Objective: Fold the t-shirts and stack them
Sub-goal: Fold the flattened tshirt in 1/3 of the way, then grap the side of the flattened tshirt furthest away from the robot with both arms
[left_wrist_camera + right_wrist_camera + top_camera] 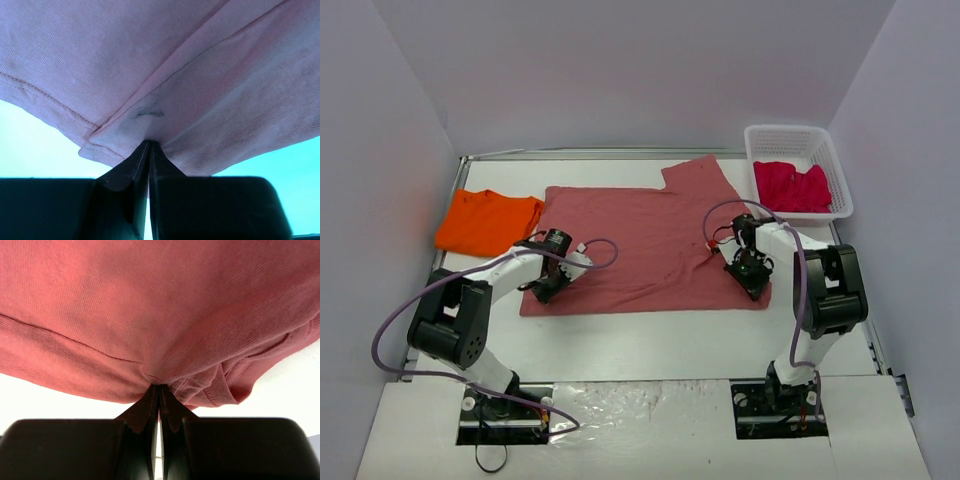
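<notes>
1. Nearest the lens in each wrist view: my own black jaws, clenched on a pinch of the brick-red t-shirt (200, 65). The cloth bunches up from the tips on both sides.
2. Left jaws: grasping the near-left corner, where a stitched hem runs to the edge. Right jaws: grasping the near-right corner, where the cloth lies doubled in small folds.
3. Location: the brick-red t-shirt lies spread flat mid-worktop (650, 345), one sleeve pointing toward the far edge. My arms hold its two near corners.
4. Step in hand (judgement): first fold of this t-shirt. Both corners are secured and the cloth is not raised off the worktop.
5. Next move (judgement): shift both corners slightly, keeping them low over the worktop, and let them go. Both arms must keep level and in step, or the cloth will skew or wrinkle.
6. Count, t-shirts: three. One brick-red. One orange t-shirt (488, 220), lying at the far left, just beside the brick-red one. One crimson-pink t-shirt (792, 186), crumpled in the basket (790, 135).
7. Count, other: one white basket, far right; two arms.
8. Nothing stacked yet.
</notes>
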Motion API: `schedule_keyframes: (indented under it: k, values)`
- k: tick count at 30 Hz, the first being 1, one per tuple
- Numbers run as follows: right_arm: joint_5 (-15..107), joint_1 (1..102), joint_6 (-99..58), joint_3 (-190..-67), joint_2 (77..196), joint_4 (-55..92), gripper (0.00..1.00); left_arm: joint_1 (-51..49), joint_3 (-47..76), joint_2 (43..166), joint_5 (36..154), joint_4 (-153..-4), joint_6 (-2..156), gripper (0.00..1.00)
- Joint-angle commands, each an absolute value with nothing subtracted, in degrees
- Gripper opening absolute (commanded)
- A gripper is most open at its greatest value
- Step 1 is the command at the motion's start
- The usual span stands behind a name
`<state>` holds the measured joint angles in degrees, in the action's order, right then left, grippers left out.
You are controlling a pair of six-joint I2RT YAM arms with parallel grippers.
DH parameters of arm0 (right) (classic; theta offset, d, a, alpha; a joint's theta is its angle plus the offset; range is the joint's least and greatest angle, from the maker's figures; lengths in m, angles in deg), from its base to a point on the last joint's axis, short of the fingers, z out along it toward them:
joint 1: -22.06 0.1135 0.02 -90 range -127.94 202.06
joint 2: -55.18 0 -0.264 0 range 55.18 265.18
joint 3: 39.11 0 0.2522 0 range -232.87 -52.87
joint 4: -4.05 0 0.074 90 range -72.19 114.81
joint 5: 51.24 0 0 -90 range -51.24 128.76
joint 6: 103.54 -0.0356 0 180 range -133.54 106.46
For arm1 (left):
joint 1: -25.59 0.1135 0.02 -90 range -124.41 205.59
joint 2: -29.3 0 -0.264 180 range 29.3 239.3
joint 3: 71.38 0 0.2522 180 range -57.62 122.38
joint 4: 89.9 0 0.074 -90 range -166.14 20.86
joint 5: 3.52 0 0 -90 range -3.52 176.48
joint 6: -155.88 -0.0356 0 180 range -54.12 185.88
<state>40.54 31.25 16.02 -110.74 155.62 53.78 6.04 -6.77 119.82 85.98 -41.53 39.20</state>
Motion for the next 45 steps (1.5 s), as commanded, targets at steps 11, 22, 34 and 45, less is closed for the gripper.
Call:
schedule_keyframes:
  k: [11, 22, 34, 45]
  values:
    - [39.2, 29.97, 19.42, -107.19, 158.97, 59.21, 0.0, 3.62, -9.55, 117.19, 84.1, -32.2, 36.97, 0.02]
    - [40.16, 30.15, 20.21, -107.8, 157.48, 61.75, 0.0, 2.74, -9.02, 118.08, 83.22, -31.32, 37.49, 0.02]
    - [48.16, 30.32, 20.3, -136.96, 158.71, 77.29, 0.19, 2.91, 22.95, 115.26, 85.77, -17.53, 38.55, 0.06]
    - [47.11, 30.41, 15.83, -161.75, 171.71, 70.91, 0.18, 6.32, 32.81, 123.07, 82.77, -32.7, 42.94, 0.08]
